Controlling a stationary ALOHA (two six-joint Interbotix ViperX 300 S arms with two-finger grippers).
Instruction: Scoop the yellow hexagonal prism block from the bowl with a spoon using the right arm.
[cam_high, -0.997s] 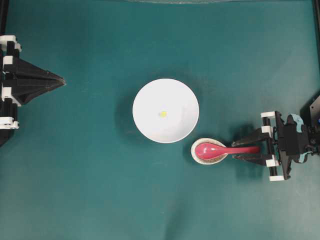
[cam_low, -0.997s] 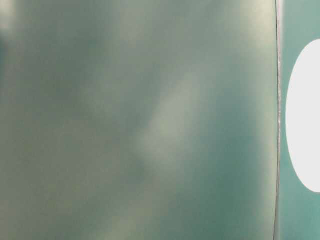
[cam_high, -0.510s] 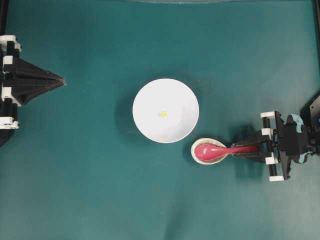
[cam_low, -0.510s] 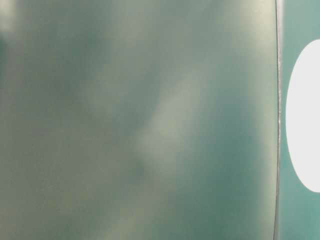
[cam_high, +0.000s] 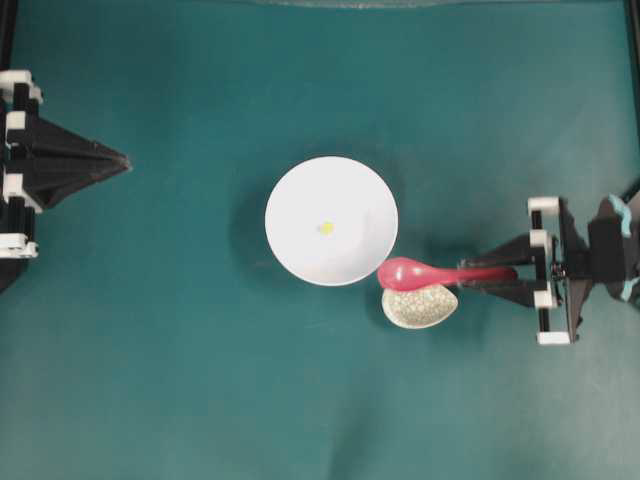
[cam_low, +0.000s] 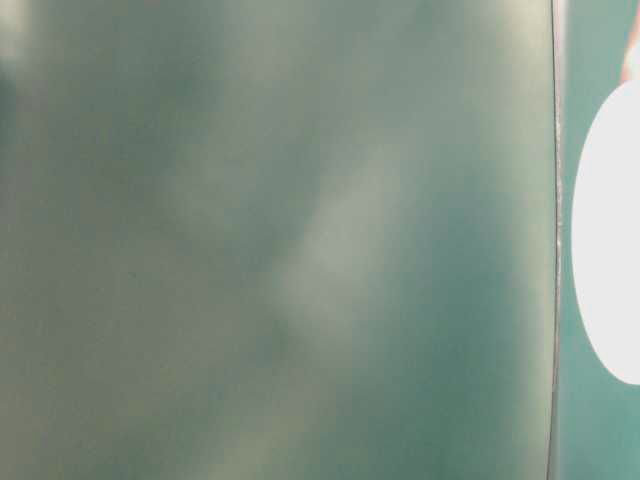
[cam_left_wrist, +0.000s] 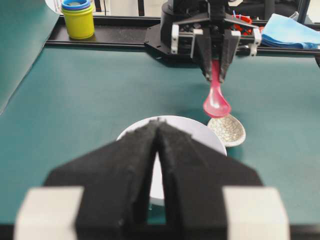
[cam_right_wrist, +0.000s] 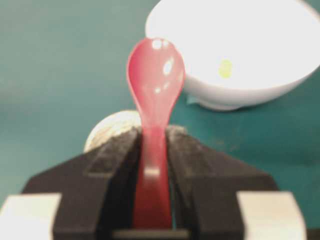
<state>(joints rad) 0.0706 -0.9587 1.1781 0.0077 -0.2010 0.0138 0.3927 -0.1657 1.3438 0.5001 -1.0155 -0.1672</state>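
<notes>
The white bowl (cam_high: 331, 220) stands mid-table with the tiny yellow hexagonal prism block (cam_high: 325, 228) lying inside it, also seen as a yellow speck (cam_right_wrist: 225, 68) from the right wrist. My right gripper (cam_high: 472, 272) is shut on the handle of the red-pink spoon (cam_high: 410, 272), whose scoop hangs in the air just right of the bowl's rim, above the spoon rest. From the right wrist, the spoon (cam_right_wrist: 154, 80) juts out between the black fingers (cam_right_wrist: 117, 155). My left gripper (cam_high: 125, 161) rests shut at the far left, holding nothing.
A small speckled spoon rest (cam_high: 420, 305) lies empty by the bowl's lower right edge. Yellow and blue stacked cups (cam_left_wrist: 77, 17) and a blue cloth (cam_left_wrist: 295, 30) sit on either side of the right arm's base. The table-level view is mostly a blur.
The right gripper closed on the spoon handle and lifted the spoon off the speckled rest, carrying it up and toward the bowl. The left arm has not moved.
</notes>
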